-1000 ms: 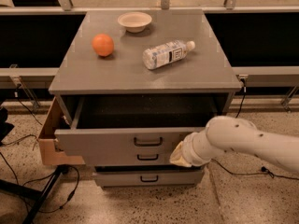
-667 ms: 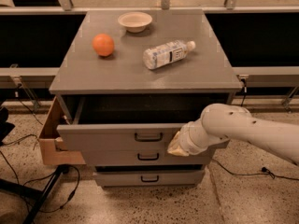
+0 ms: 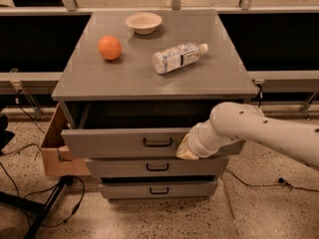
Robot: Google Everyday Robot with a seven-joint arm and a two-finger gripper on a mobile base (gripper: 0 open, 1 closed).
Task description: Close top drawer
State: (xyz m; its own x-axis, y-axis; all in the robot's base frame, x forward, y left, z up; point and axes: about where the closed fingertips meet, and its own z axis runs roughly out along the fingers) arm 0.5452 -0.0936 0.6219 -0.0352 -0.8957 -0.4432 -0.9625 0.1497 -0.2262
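Pressing right up against the front panel of the grey top drawer [image 3: 114, 142], the robot's hand [image 3: 185, 151] sits just to the right of the drawer's small black bar handle [image 3: 157, 142], its cream-yellow tip touching the panel near the lower edge. That hand is closed. Behind it the thick white arm [image 3: 264, 133] comes in from the right edge, bending at a rounded joint in front of the cabinet's right corner. And the top drawer, the uppermost of three in the grey cabinet, stands partly pulled out: a dark band of its inside [image 3: 144, 114] shows between the front panel and the cabinet's top. Below it, the middle grey drawer [image 3: 114, 167] and the bottom grey drawer [image 3: 124, 189] sit further in, each with its own black bar handle. Up on the flat grey tabletop [image 3: 89, 78] we have a round orange fruit [image 3: 109, 48] at the left, a shallow cream bowl [image 3: 143, 22] near the back edge, and a clear plastic bottle with a white cap [image 3: 177, 58] lying on its side, cap pointing right and back, all three apart from one another. A brown cardboard box [image 3: 52, 148] stands just beside the cabinet's left flank, by the top drawer's left end. Black cables [image 3: 20, 176] trail over the speckled floor [image 3: 259, 208] at the left.
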